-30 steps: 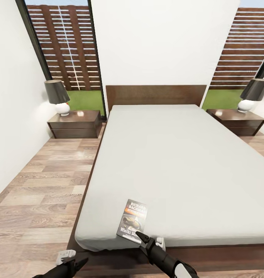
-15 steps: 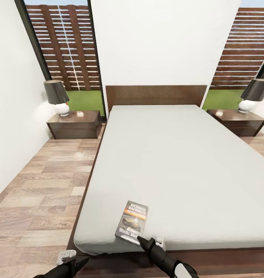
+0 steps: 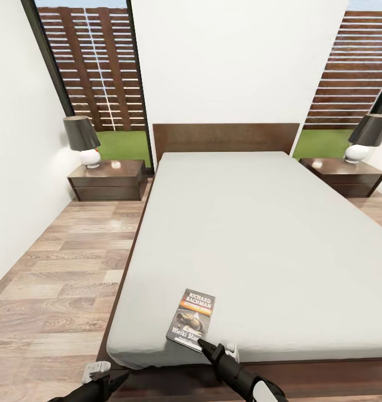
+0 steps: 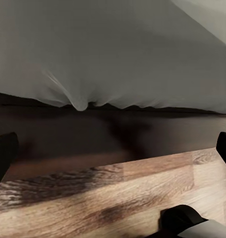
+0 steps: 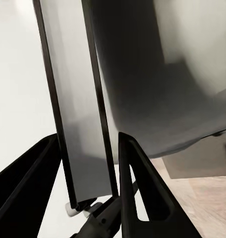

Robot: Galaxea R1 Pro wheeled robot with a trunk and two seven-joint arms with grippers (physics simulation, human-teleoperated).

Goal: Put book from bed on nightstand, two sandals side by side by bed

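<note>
Right hand [image 3: 205, 346] pinches one book [image 3: 191, 319] at the bed [image 3: 258, 223] foot, two nightstands [image 3: 108, 179] flanking; left wrist: left hand [image 4: 113, 148] spread before the frame; right wrist: book edge between both fingers [image 5: 138, 183].

A small thin paperback book [image 3: 191, 319] with a pale grey cover, orange band and dark picture lies flat near the near edge of the large low bed's [image 3: 252, 234] plain pale grey mattress. Dark brown two-drawer nightstands stand far left [image 3: 108, 180] and far right [image 3: 343, 175].
</note>
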